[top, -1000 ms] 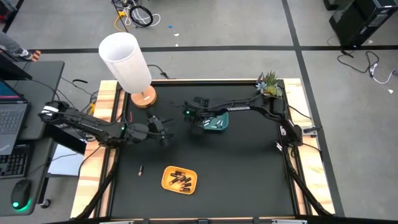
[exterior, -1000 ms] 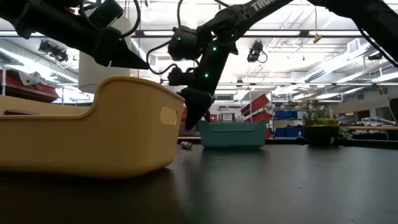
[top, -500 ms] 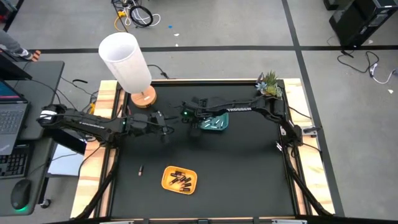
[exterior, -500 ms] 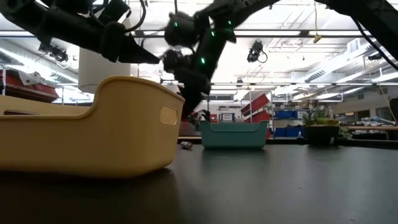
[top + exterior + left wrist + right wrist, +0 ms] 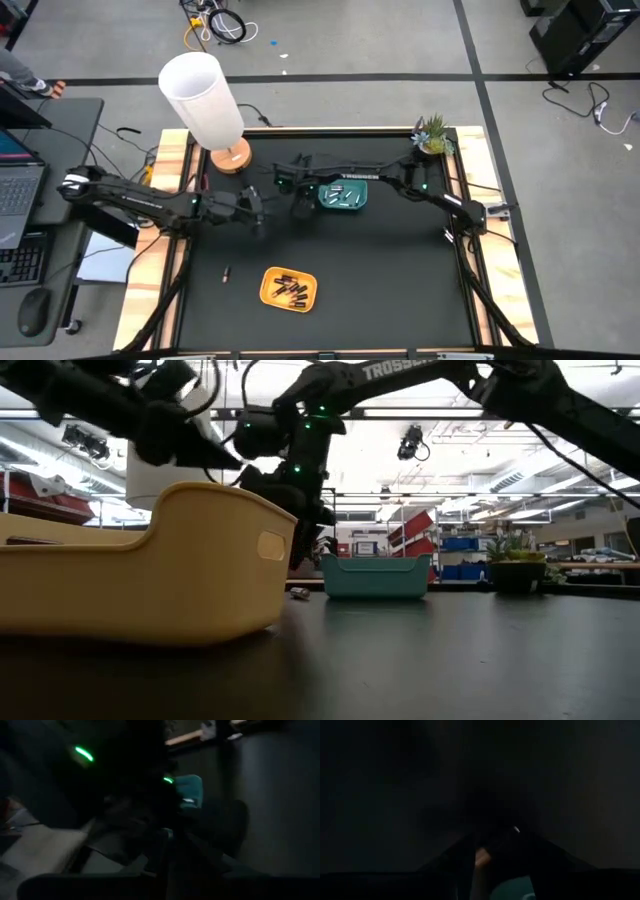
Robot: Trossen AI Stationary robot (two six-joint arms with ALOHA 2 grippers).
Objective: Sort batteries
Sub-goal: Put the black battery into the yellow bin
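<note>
Dark batteries (image 5: 290, 290) lie in the yellow tray (image 5: 266, 291) near the front. Silvery ones (image 5: 342, 197) lie in the teal tray (image 5: 366, 196) at mid-table. One loose battery (image 5: 226, 273) lies on the mat left of the yellow tray, and another (image 5: 298, 594) lies before the teal tray. My right gripper (image 5: 300, 206) hangs pointing down just left of the teal tray, above the mat, its fingers apart. My left gripper (image 5: 262, 206) hovers close beside it on its left, pointing toward it. Both wrist views are too dark to show anything held.
A white lamp (image 5: 205, 95) on a wooden foot stands at the far left corner. A small plant (image 5: 432, 134) stands at the far right corner. The mat's right half and near right are bare. A desk with a laptop stands beyond the left edge.
My right gripper has left the teal tray's left end and gone toward the table's left, closing on my left gripper, and has tipped to point more steeply down. The trays and batteries have stayed put.
</note>
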